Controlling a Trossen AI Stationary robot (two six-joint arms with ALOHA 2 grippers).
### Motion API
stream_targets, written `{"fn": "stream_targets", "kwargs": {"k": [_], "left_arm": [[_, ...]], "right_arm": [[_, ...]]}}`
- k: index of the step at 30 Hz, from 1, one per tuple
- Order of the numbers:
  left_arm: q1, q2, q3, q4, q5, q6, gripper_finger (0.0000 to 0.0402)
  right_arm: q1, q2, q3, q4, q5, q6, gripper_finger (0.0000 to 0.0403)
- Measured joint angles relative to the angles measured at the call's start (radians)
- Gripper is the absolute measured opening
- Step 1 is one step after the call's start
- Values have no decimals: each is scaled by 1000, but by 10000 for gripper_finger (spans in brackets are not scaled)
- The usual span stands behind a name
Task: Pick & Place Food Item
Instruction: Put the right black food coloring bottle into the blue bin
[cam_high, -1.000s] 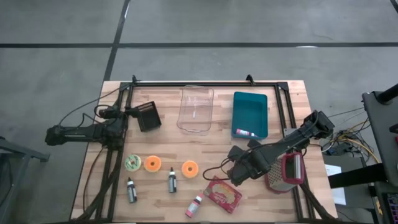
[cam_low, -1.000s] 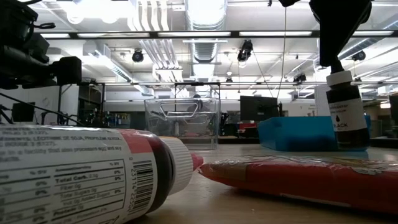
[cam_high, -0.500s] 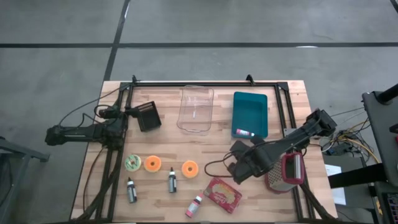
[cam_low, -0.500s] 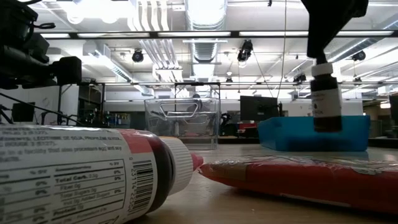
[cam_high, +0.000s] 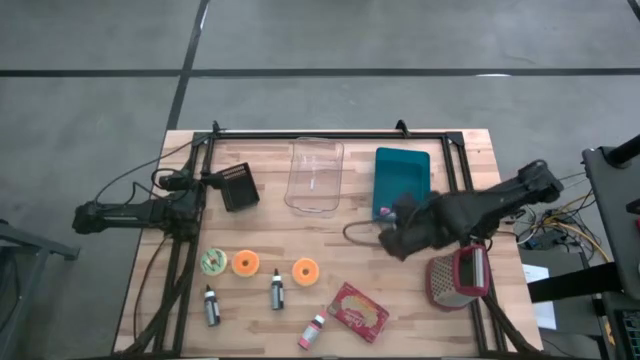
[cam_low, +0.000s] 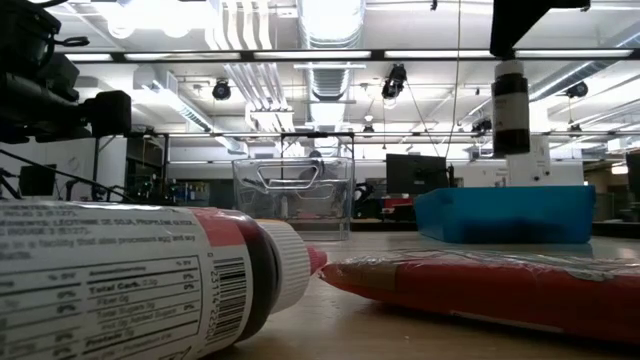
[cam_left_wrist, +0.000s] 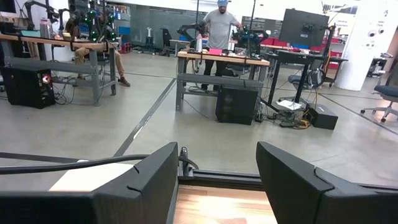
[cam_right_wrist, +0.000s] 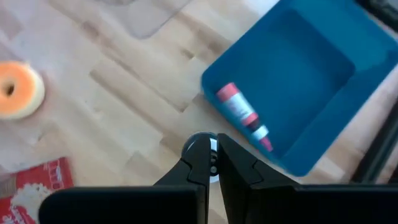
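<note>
My right gripper is shut on a small dark bottle with a black label. It is held in the air by the near end of the blue tray. In the right wrist view the bottle's round top shows between my fingers, with the tray just beyond. A pink-capped bottle lies on its side in the tray. My left gripper is open and empty at the table's far left, beside a black block. My right gripper pinches the bottle's top end between its two fingers, which come from above and point down. The bottle hangs upright below the fingers, clear of the table and above the tray's rim.
A clear container stands left of the tray. A green ring, two orange rings, three small bottles and a red packet lie on the near half. A red-handled grater lies at the near right.
My right gripper has risen and gone toward the table's far edge, from beside the red packet to the blue tray's near end. It has carried the dark bottle, which stays upright and now hangs higher, above the tray's rim.
</note>
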Motion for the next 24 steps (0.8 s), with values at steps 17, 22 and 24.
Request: {"fn": "stream_targets", "kwargs": {"k": [17, 22, 24], "left_arm": [[0, 0, 0, 0, 0, 0, 223], [0, 0, 0, 0, 0, 0, 223], [0, 0, 0, 0, 0, 0, 223]], "right_arm": [[-419, -173, -3, -21, 123, -245, 13], [-566, -146, -21, 105, 23, -414, 13], [-615, -128, -34, 156, -15, -469, 13]]}}
